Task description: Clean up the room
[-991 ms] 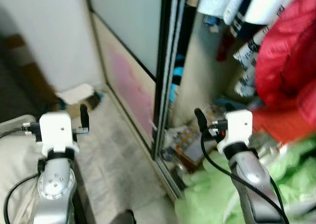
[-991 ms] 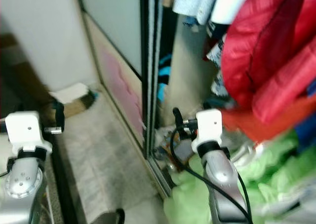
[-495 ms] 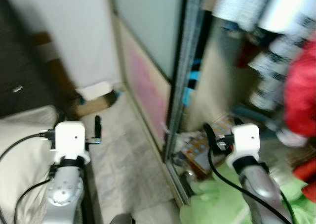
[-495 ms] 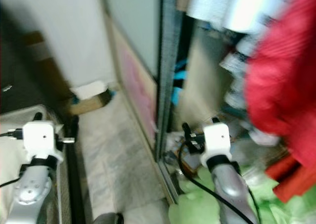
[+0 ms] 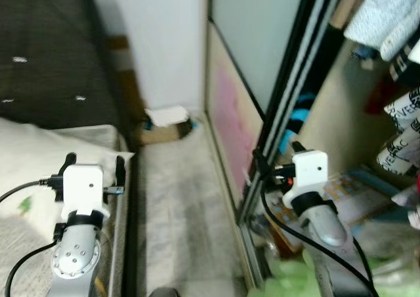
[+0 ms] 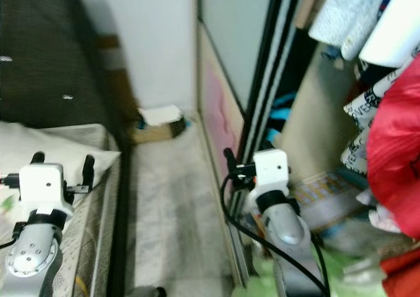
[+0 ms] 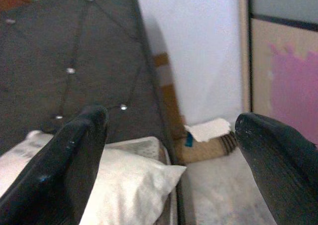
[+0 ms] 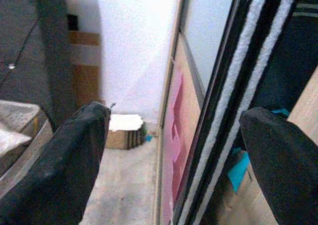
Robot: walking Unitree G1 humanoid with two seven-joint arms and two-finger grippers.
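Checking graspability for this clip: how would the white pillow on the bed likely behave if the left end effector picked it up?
The white pillow looks soft and creased, so it would probably sag and fold rather than stay flat. It seems light for its bulk. Its cloth cover should grip well, though the open left end effector might pinch only fabric.

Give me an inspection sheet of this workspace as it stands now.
Surface: pale floor strip between bed and sliding wardrobe door.
Job's things: green fabric heaped at wardrobe foot; red garment hanging.
Clutter: small cardboard box at the wall; printed box inside wardrobe.
Grippers: left gripper open over bed edge; right gripper open at door track; both empty.
Cables: black cable along right arm.
Surroundings: dark tufted headboard.
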